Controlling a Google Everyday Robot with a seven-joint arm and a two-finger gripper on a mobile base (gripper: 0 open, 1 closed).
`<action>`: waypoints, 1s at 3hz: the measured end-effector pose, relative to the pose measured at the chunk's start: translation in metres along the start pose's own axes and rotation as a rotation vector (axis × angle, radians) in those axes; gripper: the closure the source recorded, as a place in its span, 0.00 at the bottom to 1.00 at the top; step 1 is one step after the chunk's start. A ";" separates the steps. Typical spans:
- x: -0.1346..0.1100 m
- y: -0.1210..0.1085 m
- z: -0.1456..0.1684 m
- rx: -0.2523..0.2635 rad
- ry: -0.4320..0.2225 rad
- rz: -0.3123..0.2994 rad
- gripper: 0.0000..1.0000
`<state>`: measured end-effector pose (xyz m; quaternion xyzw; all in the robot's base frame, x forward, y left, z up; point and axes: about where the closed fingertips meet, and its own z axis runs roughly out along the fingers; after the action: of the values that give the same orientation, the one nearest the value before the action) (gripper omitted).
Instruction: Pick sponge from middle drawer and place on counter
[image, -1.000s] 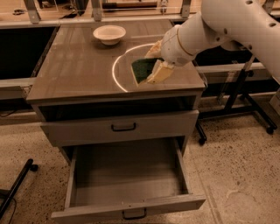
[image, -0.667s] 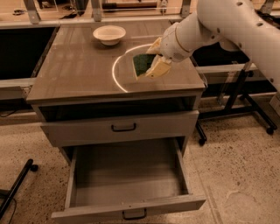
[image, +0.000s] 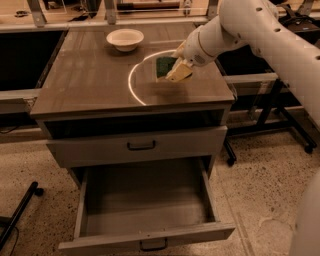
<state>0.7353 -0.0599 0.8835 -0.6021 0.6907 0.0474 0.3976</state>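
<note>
Holding the sponge (image: 163, 65) in the gripper (image: 176, 69) over the table (image: 90, 80), by the white arc (image: 131, 82) (jaws loosening on it), with the middle drawer (image: 145, 235) standing open below.

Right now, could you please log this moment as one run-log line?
phase: place | gripper: over counter, opening on sponge | middle drawer: open | white bowl: on counter, rear
</note>
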 end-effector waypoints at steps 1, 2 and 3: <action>0.008 -0.018 0.008 0.022 0.001 0.062 0.59; 0.012 -0.028 0.014 0.028 0.007 0.092 0.35; 0.013 -0.032 0.016 0.023 0.008 0.100 0.11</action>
<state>0.7713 -0.0700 0.8773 -0.5624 0.7219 0.0568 0.3991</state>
